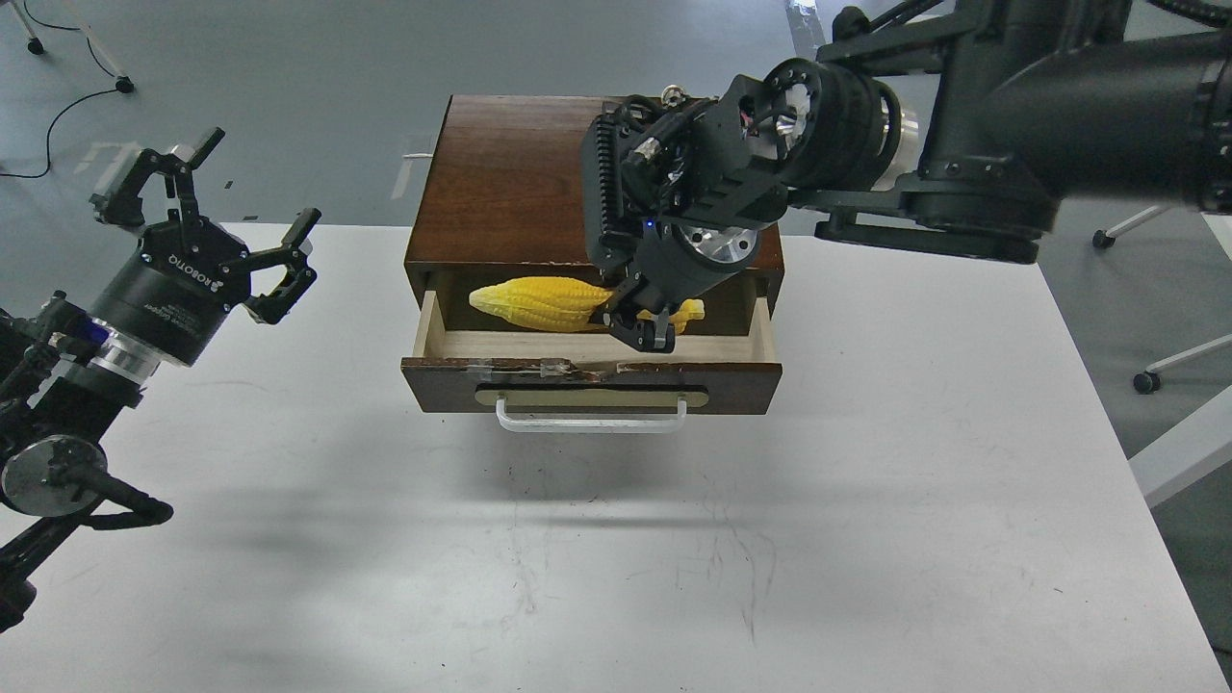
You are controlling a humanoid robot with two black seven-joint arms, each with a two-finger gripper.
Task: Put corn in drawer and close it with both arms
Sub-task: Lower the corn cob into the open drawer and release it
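Nearest, at the bottom of the frame, the white desk (674, 558) lies scuffed and bare under a broad shadow. At the left edge the left arm comes in, and its left hand (226, 207), marked ROBOTIQ, hangs above the desk's upper left part with its two fingers spread wide apart, grasping nothing and well apart from the cabinet. In the centre the drawer (592, 383) stands pulled out of the dark wooden cabinet (510, 183), its dark brown front towards the viewer with a chipped, taped top edge, a tan oval plate and a white bar handle (591, 422) below it; the inside is pale wood. The corn (539, 303), bright yellow and ribbed, shows lengthwise over the open drawer, pointed end to the left. The right arm reaches in from the upper right of the frame, and its right hand (647, 329) is above the drawer at the corn's right part, fingertips close together at the cob; whether they clench it or have released it I cannot tell
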